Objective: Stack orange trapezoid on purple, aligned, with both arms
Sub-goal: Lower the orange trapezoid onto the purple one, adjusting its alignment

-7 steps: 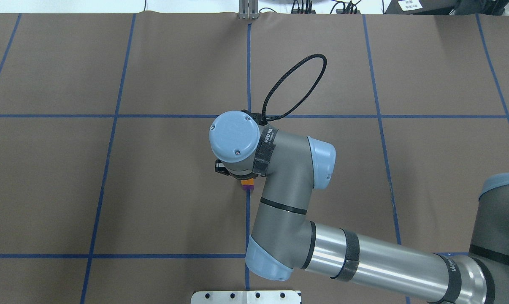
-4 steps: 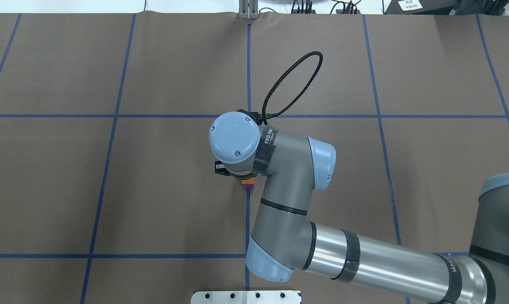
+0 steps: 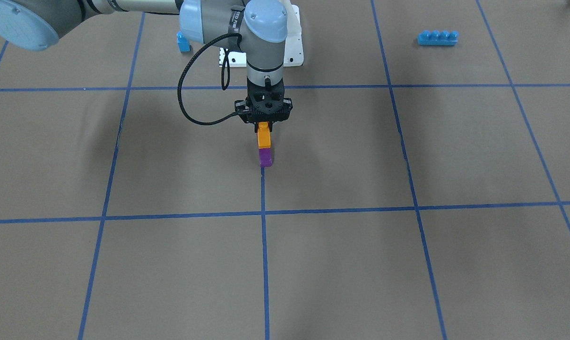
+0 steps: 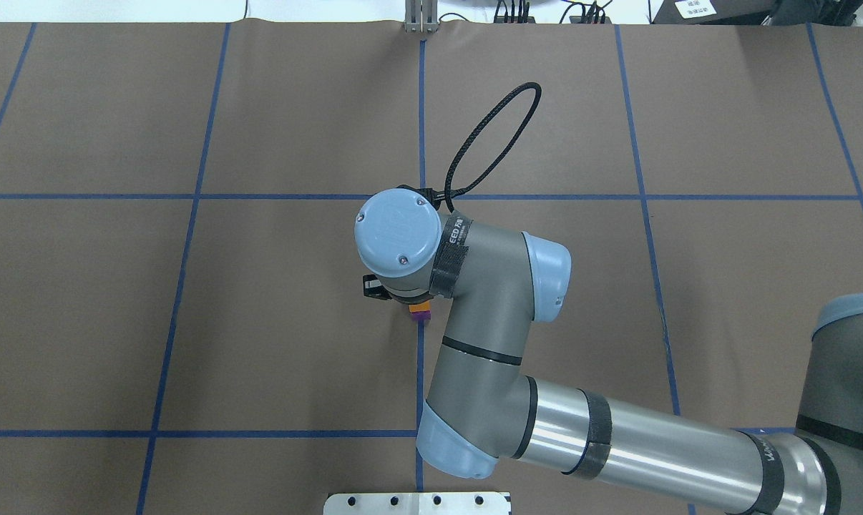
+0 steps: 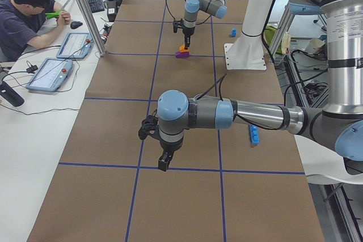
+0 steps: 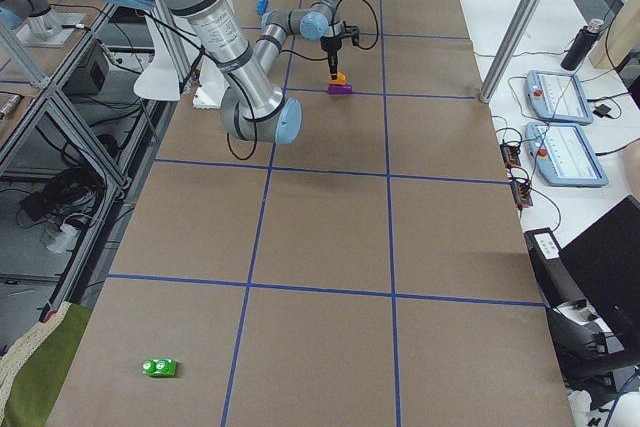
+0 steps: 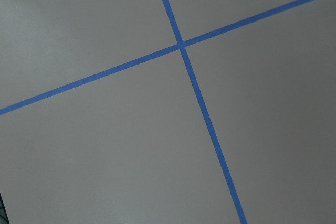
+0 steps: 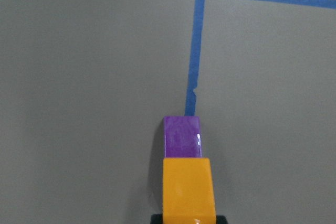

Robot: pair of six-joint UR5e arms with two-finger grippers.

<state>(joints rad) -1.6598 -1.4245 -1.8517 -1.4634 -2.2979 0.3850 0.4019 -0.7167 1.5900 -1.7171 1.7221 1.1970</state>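
Claw (image 3: 264, 126) on trapezoid (image 3: 263, 140), blue brick (image 3: 437, 38) afar

Even, diffuse overhead light falls on the brown table (image 3: 408, 264), leaving only soft, faint shadows. A small white glint sits on the purple (image 8: 182, 137). Both wrist views look slightly soft.

Upper trapezoid block (image 3: 264, 138) is sitting on lower trapezoid block (image 3: 265, 157), mid-table, on a tape line (image 3: 263, 189). Right gripper (image 3: 264, 126) is clamping the upper one from directly above. Mounting plate (image 3: 292, 47) is lying behind the stack, robot side. Single-stud block (image 3: 183, 41) is lying just right of the plate, and four-stud brick (image 3: 437, 38) well left. Left gripper (image 5: 164, 162) is hanging farther left.
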